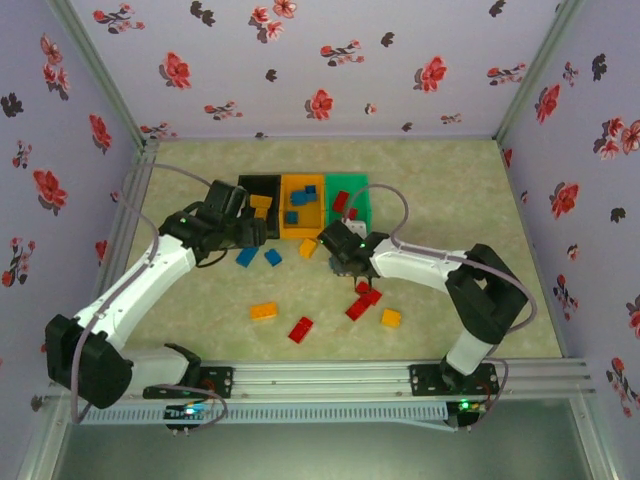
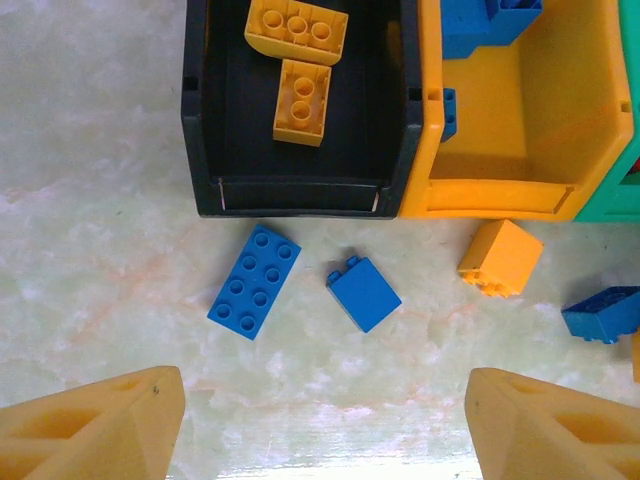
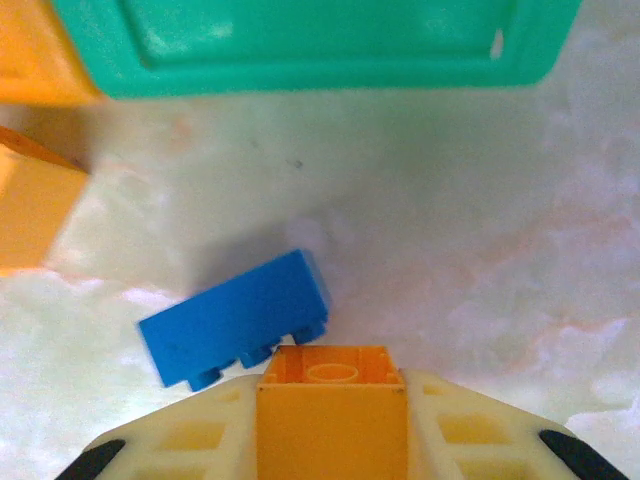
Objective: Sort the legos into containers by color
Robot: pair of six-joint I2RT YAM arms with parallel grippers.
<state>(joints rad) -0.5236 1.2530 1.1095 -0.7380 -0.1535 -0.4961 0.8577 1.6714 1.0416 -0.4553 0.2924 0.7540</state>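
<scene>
Well, my right gripper (image 3: 332, 450) is clenched on an orange-yellow brick (image 3: 332, 390), held square between the fingers, low over the worktop (image 3: 480, 250). Just ahead of it and a little to the left lies a tilted blue brick (image 3: 235, 332). Farther ahead stands the green bin (image 3: 320, 50), with the orange bin (image 3: 30, 50) off to the left. My left gripper (image 2: 320, 425) is released, jaws wide, hovering over bare worktop. Ahead of it lie a long blue brick (image 2: 253, 281) and a short blue brick (image 2: 363, 293), and beyond them the black bin (image 2: 200, 120) holds two orange-yellow pieces (image 2: 300, 100).

I judge my held brick belongs in the black bin, the farthest of the three from my right gripper, and my left arm sits right in front of it. Reaching across could knock the two arms together. Letting go short would drop it into the orange bin among the blue ones, a tempting colour match. Swinging left while this low could also clip the tilted blue brick.
</scene>
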